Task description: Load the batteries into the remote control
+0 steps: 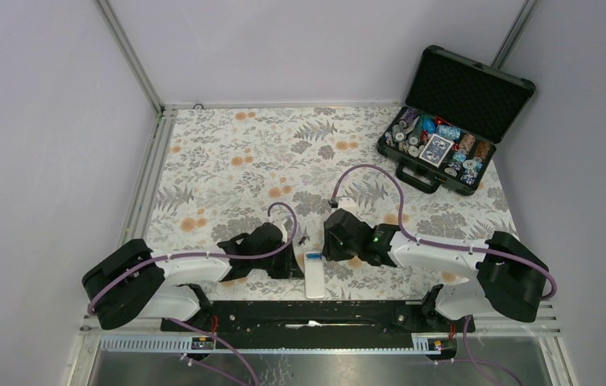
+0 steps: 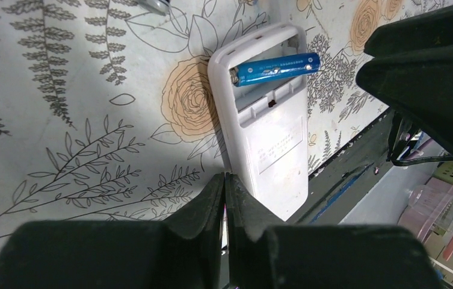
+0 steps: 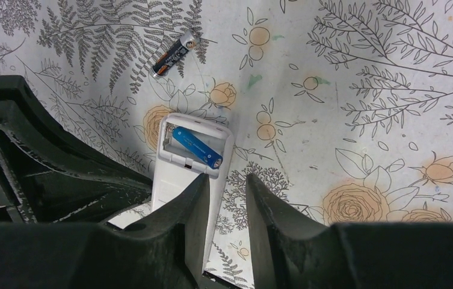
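The white remote control (image 1: pixel 314 275) lies back-up near the table's front edge, between my two grippers. Its battery bay is open, and a blue battery (image 2: pixel 277 67) lies askew in it, also seen in the right wrist view (image 3: pixel 197 147). A second battery (image 3: pixel 174 55), black and orange, lies loose on the table beyond the remote (image 3: pixel 172 180). My left gripper (image 2: pixel 225 177) is shut and empty, its tips at the left edge of the remote (image 2: pixel 272 138). My right gripper (image 3: pixel 228 180) is open by a narrow gap and empty, one finger over the remote's right edge.
An open black case (image 1: pixel 472 94) with poker chips and cards stands at the back right. A black rail (image 1: pixel 307 315) runs along the table's front edge just in front of the remote. A flat white piece (image 3: pixel 121 218) lies on the black rail.
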Tool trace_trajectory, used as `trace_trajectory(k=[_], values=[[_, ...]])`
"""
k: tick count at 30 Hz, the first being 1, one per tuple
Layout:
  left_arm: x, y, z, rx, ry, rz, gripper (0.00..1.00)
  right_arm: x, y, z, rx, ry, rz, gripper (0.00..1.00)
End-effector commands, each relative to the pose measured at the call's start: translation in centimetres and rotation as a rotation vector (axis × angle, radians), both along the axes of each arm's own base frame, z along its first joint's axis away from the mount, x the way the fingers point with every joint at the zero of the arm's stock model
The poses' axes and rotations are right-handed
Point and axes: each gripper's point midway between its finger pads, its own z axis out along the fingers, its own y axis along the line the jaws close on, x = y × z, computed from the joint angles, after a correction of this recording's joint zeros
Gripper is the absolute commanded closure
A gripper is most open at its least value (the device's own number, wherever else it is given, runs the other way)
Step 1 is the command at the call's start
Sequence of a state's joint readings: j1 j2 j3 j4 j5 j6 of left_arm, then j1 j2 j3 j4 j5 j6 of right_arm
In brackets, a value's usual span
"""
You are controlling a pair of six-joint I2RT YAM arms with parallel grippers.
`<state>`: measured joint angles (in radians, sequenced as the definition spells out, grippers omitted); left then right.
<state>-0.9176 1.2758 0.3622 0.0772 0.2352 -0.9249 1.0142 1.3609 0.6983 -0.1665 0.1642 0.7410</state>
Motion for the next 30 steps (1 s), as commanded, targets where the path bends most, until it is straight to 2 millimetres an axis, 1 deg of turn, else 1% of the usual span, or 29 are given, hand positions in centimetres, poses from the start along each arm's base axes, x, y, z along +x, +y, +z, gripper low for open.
trace_trajectory(k=[1, 5, 8, 12, 20, 26, 30], values=[[0.4, -0.8, 0.4, -0.003, -0.013, -0.006, 0.89, 1.6, 0.9, 1.6, 0.029, -0.055, -0.023, 0.64], [0.7, -0.5, 0.2, 0.026, -0.028, -0.005, 0.89, 1.7, 0.9, 1.5, 0.023, -0.059, -0.019, 0.64], [1.4, 0.2, 0.2, 0.07, -0.065, 0.014, 0.83, 1.9, 1.0, 1.7, 0.022, -0.065, -0.014, 0.64], [2.2, 0.6, 0.2, 0.113, -0.094, 0.02, 0.79, 2.0, 1.1, 1.9, 0.022, -0.073, -0.011, 0.63], [3.6, 1.3, 0.6, 0.105, -0.11, 0.047, 0.79, 2.1, 1.2, 2.2, 0.029, -0.079, -0.009, 0.63], [3.7, 0.9, 0.5, 0.079, -0.098, 0.041, 0.79, 2.1, 1.4, 2.1, 0.033, -0.068, -0.006, 0.63], [4.2, 0.5, 0.6, 0.057, -0.104, 0.046, 0.8, 2.1, 1.9, 1.9, 0.034, -0.056, 0.002, 0.63]])
